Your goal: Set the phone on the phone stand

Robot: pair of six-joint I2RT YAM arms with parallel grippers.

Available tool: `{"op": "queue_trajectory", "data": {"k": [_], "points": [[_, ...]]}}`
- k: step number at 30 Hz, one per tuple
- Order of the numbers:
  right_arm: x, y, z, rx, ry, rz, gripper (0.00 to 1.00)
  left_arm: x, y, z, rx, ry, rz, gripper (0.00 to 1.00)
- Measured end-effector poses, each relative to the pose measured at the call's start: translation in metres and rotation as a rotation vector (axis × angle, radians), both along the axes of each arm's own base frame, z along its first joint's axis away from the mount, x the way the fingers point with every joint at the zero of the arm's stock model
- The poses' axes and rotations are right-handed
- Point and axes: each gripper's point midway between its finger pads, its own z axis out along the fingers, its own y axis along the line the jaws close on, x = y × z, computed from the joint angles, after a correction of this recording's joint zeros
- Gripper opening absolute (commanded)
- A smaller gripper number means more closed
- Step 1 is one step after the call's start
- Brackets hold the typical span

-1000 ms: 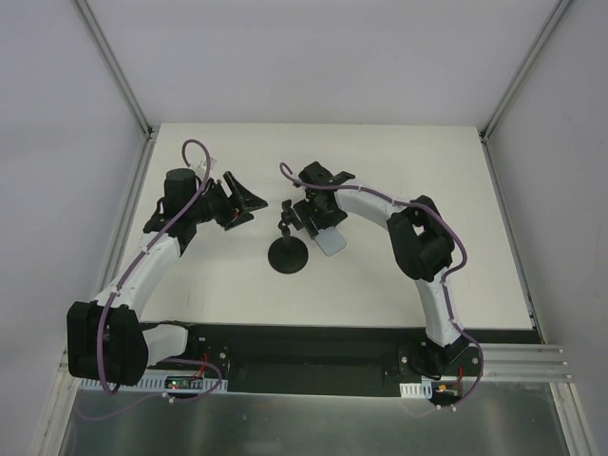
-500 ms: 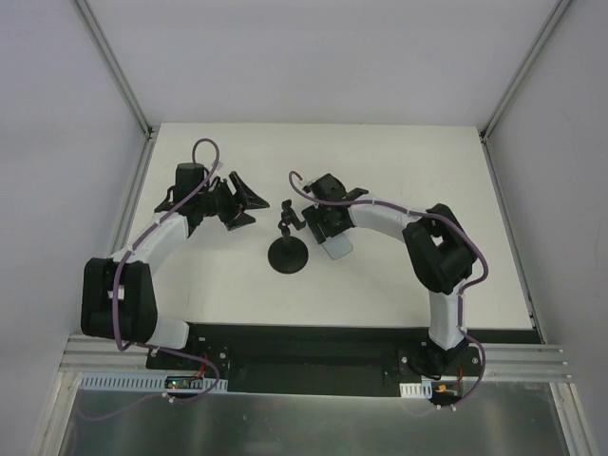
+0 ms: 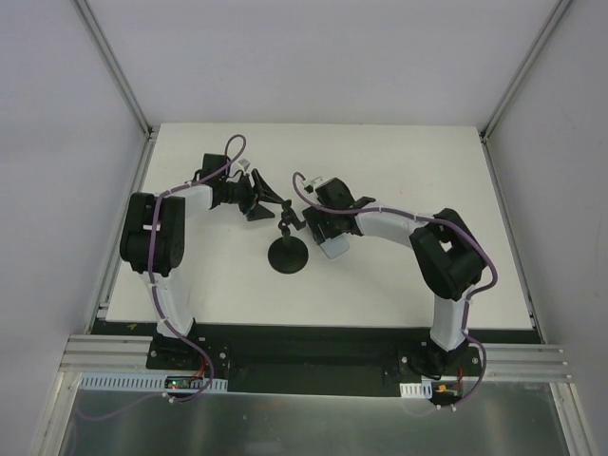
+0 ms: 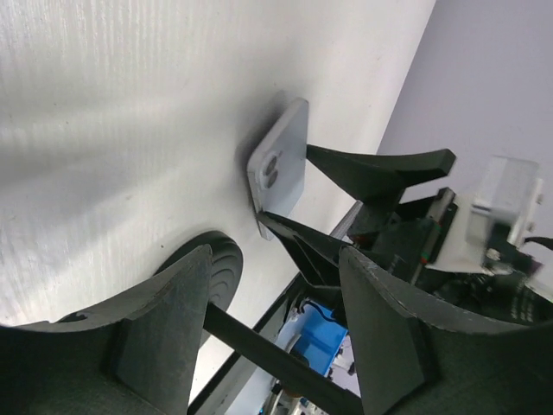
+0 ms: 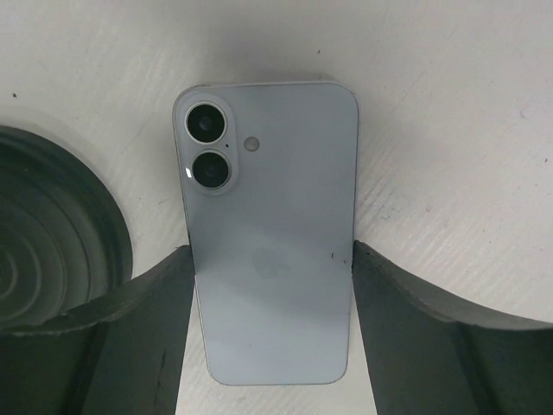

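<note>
The phone (image 5: 268, 259) lies pale back up, camera end away from the wrist, and my right gripper (image 5: 272, 255) is shut on its two long edges, low at the table. In the top view the phone (image 3: 333, 249) pokes out below the right gripper (image 3: 328, 231), just right of the phone stand (image 3: 288, 256). The stand's disc base (image 5: 52, 225) sits left of the phone. My left gripper (image 3: 269, 201) is open at the stand's head. In the left wrist view the thin stem (image 4: 259, 354) crosses between the open left gripper (image 4: 276, 328), with the phone (image 4: 278, 169) beyond.
The white table (image 3: 427, 171) is boxed in by grey walls and metal frame posts (image 3: 114, 66). A black strip (image 3: 304, 347) with both arm bases runs along the near edge. The right arm's body (image 4: 449, 233) is close ahead of the left gripper.
My left arm has moved down and slightly right, bringing its open gripper from just left of the stand to the stand's stem. The right gripper, with the phone, has shifted slightly.
</note>
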Motion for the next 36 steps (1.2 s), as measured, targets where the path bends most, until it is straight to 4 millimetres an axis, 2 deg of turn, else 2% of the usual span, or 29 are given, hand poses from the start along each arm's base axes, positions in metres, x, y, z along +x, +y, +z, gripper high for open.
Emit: {"op": "queue_trajectory", "data": {"k": [4,10,16,22,24,26,29,30,32,33,35,36], "points": [[0.004,0.005,0.005,0.023,-0.021,0.004,0.05,0.003,-0.009,-0.011,0.004,0.022,-0.03,0.59],[0.005,0.006,0.015,0.047,-0.042,0.008,0.04,-0.002,-0.025,-0.016,0.02,0.008,-0.087,0.65],[0.005,0.01,0.02,0.081,-0.054,0.022,0.04,0.006,-0.049,-0.02,0.005,-0.017,-0.159,0.65],[0.0,0.014,0.016,0.106,-0.041,0.04,0.04,0.006,-0.074,-0.04,-0.008,0.005,-0.235,0.55],[-0.001,0.015,0.015,0.11,-0.036,0.044,0.04,0.0,-0.079,-0.045,-0.013,0.013,-0.262,0.42],[-0.001,0.016,0.016,0.117,-0.038,0.046,0.04,-0.007,-0.083,-0.046,-0.021,0.024,-0.285,0.36],[0.0,0.018,0.017,0.126,-0.043,0.05,0.04,-0.013,-0.089,-0.043,-0.037,0.014,-0.319,0.21],[0.001,0.018,0.018,0.128,-0.045,0.05,0.05,-0.014,-0.089,-0.043,-0.038,0.009,-0.323,0.14],[0.001,0.018,0.019,0.133,-0.045,0.049,0.15,-0.016,-0.091,-0.042,-0.045,-0.005,-0.34,0.08],[0.001,0.019,0.02,0.139,-0.043,0.048,0.44,-0.016,-0.091,-0.041,-0.052,-0.014,-0.346,0.04],[0.002,0.018,0.023,0.148,-0.046,0.046,0.71,-0.016,-0.092,-0.036,-0.059,-0.039,-0.35,0.0],[0.001,0.018,0.024,0.152,-0.049,0.046,0.94,-0.016,-0.092,-0.033,-0.058,-0.046,-0.348,0.0]]}}
